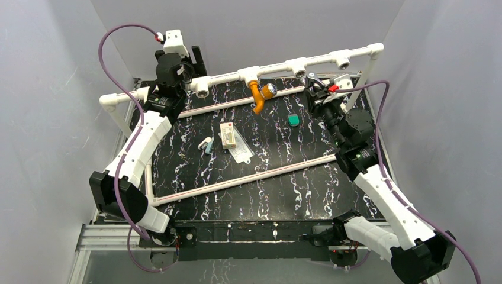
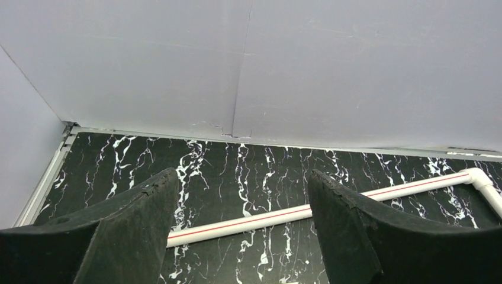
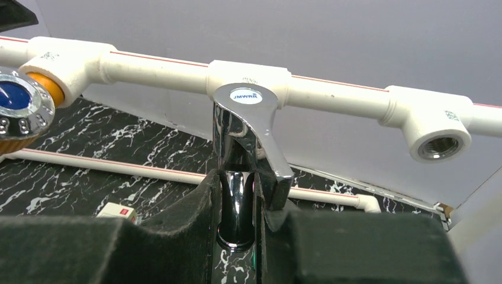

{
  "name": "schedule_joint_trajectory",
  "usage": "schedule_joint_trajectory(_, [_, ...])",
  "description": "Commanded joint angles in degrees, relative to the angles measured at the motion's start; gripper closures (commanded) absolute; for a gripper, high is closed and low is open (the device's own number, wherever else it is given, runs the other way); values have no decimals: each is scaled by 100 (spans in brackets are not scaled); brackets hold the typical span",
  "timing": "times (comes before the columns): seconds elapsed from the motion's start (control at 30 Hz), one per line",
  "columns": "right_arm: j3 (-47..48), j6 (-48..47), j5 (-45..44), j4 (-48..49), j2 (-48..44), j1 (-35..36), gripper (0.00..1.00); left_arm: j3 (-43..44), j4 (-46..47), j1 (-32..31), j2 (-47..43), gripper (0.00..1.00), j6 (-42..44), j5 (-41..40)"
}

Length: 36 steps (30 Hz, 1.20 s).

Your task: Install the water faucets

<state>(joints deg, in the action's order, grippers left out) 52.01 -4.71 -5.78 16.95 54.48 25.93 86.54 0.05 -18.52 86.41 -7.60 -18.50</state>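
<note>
The orange faucet point(image 1: 258, 94) hangs from a tee socket point(image 1: 251, 74) on the white back pipe; its shiny blue-capped knob point(image 3: 18, 103) shows at the left edge of the right wrist view. My right gripper point(image 1: 321, 90) point(image 3: 237, 201) is shut on the chrome faucet point(image 1: 312, 77) point(image 3: 248, 136), gripping its spout, lever handle up. It holds the faucet right in front of the adjoining tee socket point(image 3: 248, 74); whether the two touch is hidden. My left gripper point(image 1: 194, 59) point(image 2: 243, 183) is open and empty near the pipe's left end.
An empty threaded tee socket point(image 3: 441, 145) lies to the right, another point(image 1: 203, 87) to the left. A green block point(image 1: 293, 120), a small box point(image 1: 227, 134), a plastic bag point(image 1: 241, 151) and a small white part point(image 1: 206, 145) lie on the black marbled board. Low white pipes point(image 2: 266, 218) cross it.
</note>
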Motion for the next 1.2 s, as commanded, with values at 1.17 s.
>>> schedule_joint_trajectory(1.17, [473, -294, -134, 911, 412, -9, 99, -793, -1321, -55, 210, 23, -49, 181])
